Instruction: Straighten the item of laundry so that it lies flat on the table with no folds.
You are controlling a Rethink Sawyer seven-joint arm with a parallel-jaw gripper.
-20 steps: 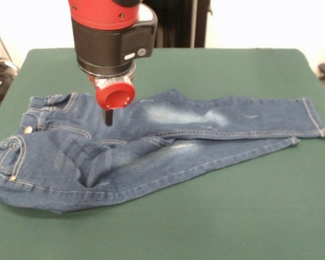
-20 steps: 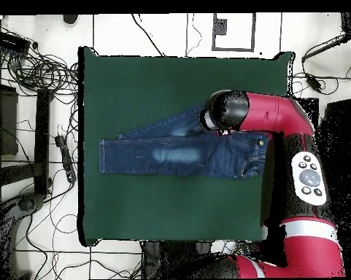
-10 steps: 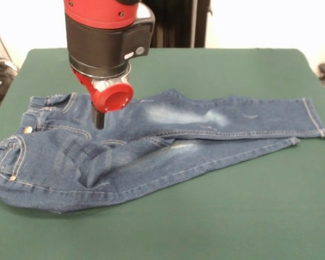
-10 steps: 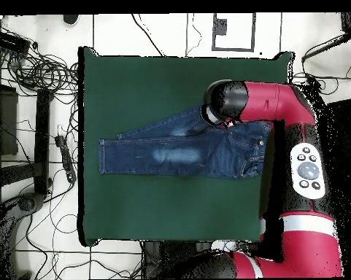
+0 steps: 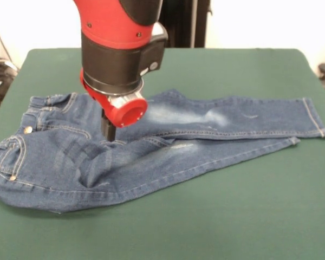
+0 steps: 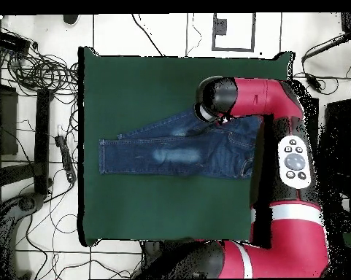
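We see the jeans lying wrinkled across the green desk, left of the frame's middle. Our pincer hovers shut above them near the crotch; it pinches nothing.

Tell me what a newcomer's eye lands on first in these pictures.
The bulky red and black arm dominates, coming down over the waist end of the jeans, its dark tool above the denim near the crotch. Next are the jeans themselves, spread across the green table: one leg lies crossed over the other, and the seat is bunched into folds near the waistband, so they are not yet flat.
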